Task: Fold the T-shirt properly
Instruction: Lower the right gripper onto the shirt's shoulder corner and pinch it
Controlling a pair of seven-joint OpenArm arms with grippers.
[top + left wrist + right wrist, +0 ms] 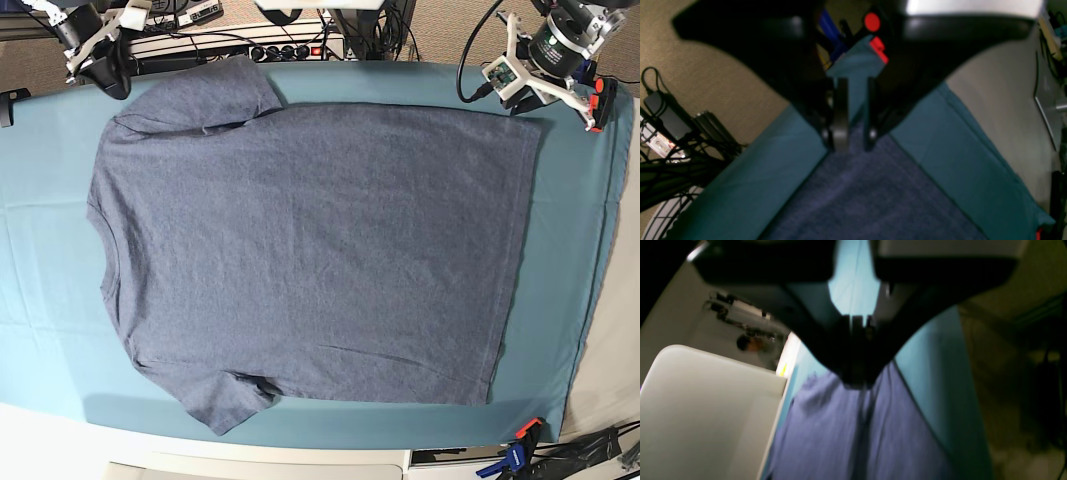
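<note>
Table surface [40, 350]: covered by a teal cloth [590, 240], light creases visible at left. One blue-grey T-shirt [320, 240] lies directly on the cloth, spread broadly, its plain side up.

Base: 1 high view, facing down. 2 wrist views: close behind fingers [840, 116], sharing cloth [773, 160] with base.

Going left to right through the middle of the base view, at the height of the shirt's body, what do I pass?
Bare teal cloth on the left → the T-shirt, lying spread out → teal cloth again → the pale surface beyond the cloth's right edge.
</note>
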